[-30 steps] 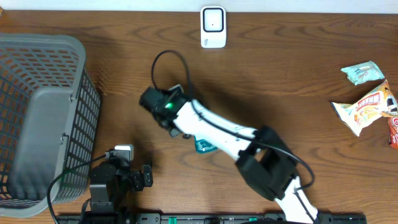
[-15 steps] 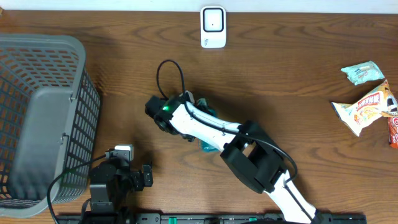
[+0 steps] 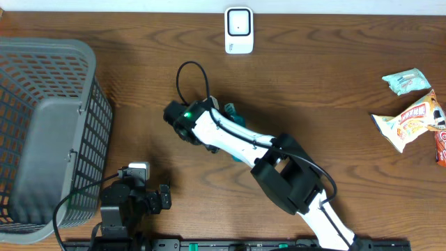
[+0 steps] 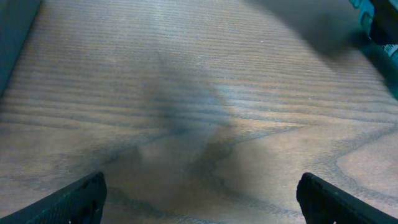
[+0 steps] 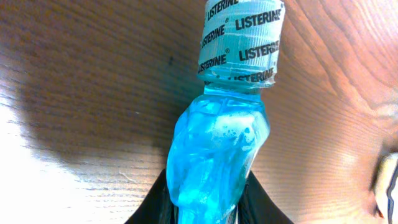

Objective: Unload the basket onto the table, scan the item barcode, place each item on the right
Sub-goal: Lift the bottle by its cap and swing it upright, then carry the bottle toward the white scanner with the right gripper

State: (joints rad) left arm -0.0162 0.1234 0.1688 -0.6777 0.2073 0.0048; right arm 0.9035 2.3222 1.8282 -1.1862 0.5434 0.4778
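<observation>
Blue mouthwash bottle (image 5: 214, 155) seemingly pinched between right fingers (image 5: 151, 208).

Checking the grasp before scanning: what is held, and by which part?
The right gripper pinches the mouthwash bottle by its blue body, away from the cap; left gripper holds nothing.

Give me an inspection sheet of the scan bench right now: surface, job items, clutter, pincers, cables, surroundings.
surface: wooden table, brown grain.
job's things: blue mouthwash bottle, cap on, held by the right arm; white scanner at the far edge, apart from it.
clutter: grey basket at left; snack packets at right.
grippers: right pincer shut on the bottle; left pincer open, over bare wood.
cables: black cable loop at the right wrist.
surroundings: nothing seen.
</observation>
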